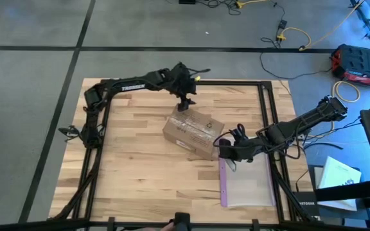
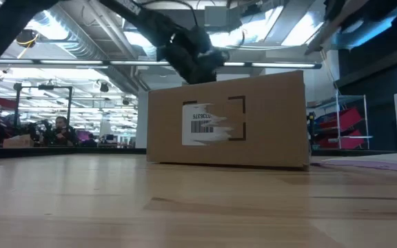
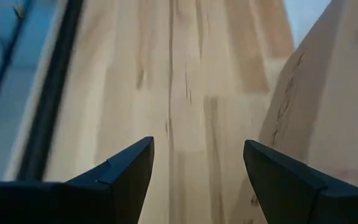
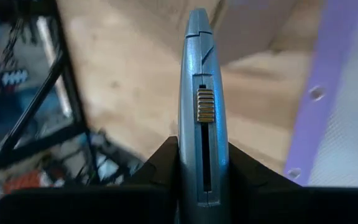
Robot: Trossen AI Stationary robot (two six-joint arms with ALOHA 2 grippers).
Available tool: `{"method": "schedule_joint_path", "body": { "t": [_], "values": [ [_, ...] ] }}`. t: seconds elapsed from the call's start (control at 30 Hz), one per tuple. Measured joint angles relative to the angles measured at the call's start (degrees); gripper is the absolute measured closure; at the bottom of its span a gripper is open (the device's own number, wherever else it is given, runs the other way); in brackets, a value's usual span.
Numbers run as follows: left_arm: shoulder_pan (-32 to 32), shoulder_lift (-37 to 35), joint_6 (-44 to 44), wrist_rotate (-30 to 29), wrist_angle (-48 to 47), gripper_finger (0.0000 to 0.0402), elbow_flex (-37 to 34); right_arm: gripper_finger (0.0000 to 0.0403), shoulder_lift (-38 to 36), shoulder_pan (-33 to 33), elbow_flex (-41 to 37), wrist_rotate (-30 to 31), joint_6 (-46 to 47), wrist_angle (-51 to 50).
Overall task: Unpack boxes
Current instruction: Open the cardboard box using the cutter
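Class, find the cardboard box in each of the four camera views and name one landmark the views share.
High view: cardboard box mid-table.
Low view: box centre, label facing the camera.
Left wrist view: box beside the open left gripper.
Right wrist view: box partly in it, blurred, at the top.
Shared landmark: wooden table.

From above I get even, bright light on the pale wooden tabletop (image 1: pixel 140 160), with soft shadows. At table height, ceiling strip lights (image 2: pixel 67 65) glare around ten o'clock. Both wrist pictures are blurred; the plain brown cardboard box (image 3: pixel 328 93) is out of focus
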Motion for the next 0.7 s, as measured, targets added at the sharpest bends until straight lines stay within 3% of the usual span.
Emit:
{"method": "schedule_joint_path", "body": {
  "t": [0.23, 0.5, 0.7],
  "values": [
    [1.14, 1.32, 1.62, -0.42, -8.80, 0.0165, 0.04, 0.0341, 1.07, 0.00, 0.00, -3.87, -1.93, 2.15],
    [1.23, -1.20, 2.65, -0.65, -21.01, 0.0165, 0.00, 0.0341, -0.17, 0.00, 0.04, -2.84, -3.60, -0.96],
    [0.22, -5.20, 2.54, -0.37, -23.57, 0.0165, -0.02, 0.0341, -1.68, -0.15, 8.14, -0.36, -6.86, -17.42]
  ]
}}
